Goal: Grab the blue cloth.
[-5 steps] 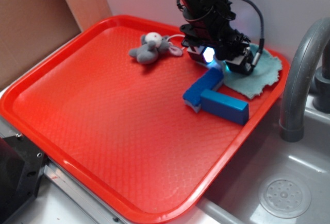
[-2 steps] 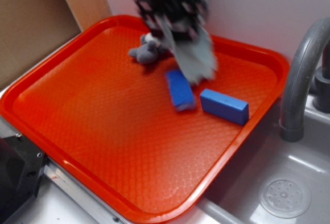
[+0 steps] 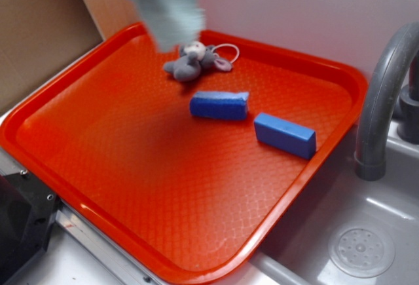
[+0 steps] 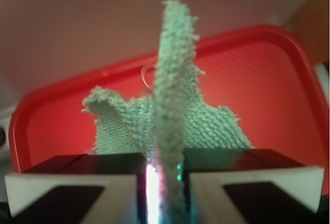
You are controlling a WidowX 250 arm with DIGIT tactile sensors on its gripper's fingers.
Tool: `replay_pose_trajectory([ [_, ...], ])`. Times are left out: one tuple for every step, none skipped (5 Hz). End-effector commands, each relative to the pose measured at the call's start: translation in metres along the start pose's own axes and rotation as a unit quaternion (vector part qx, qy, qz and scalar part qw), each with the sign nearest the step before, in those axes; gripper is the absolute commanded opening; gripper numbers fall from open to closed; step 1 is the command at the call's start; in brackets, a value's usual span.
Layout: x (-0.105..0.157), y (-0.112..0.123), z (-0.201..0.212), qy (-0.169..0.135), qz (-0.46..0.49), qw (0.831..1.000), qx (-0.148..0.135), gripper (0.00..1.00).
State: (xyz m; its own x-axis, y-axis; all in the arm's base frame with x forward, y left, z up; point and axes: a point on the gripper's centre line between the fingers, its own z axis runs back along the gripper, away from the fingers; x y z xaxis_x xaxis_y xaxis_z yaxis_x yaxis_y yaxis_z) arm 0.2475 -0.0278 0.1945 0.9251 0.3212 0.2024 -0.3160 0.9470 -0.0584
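Sink basin [image 3: 366, 232] sits at the near right with its round drain, and the grey faucet [image 3: 383, 95] curves up just beyond it. Left of that, the red tray [image 3: 98, 187] fills the middle of the exterior view. On the tray, nearer the right rim, lies one deep blue block [image 3: 285, 135], long axis running left-far to right-near. A little farther and to its left lies the second blue block [image 3: 219, 105], lying almost straight left to right, apart from the first. Farther still, the grey plush mouse [image 3: 193, 62] rests on the tray floor, its thin tail looping off to the right.

Now up at the far left, above the tray: the blue cloth [image 3: 169, 10] is off the surface, hanging in the air, blurred, its long axis roughly vertical, loose end drooping toward the mouse without touching it. The gripper [image 4: 164, 183] has it. In the wrist view the two fingers [image 4: 72, 188] are drawn in tight with only a thin slot between them, and the cloth [image 4: 172, 100] is pinched in that slot, one fold standing up edge-on along the centre, the rest fanning out to both sides over the red tray below. In the exterior view the gripper itself is only a dark blur at the top edge.
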Motion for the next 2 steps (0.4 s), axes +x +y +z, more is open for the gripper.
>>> replay_pose_trajectory([
  [-0.04, -0.004, 0.005, -0.014, -0.076, 0.997, 0.017, 0.0],
  [-0.047, -0.018, -0.009, -0.017, -0.106, 0.994, 0.027, 0.0],
])
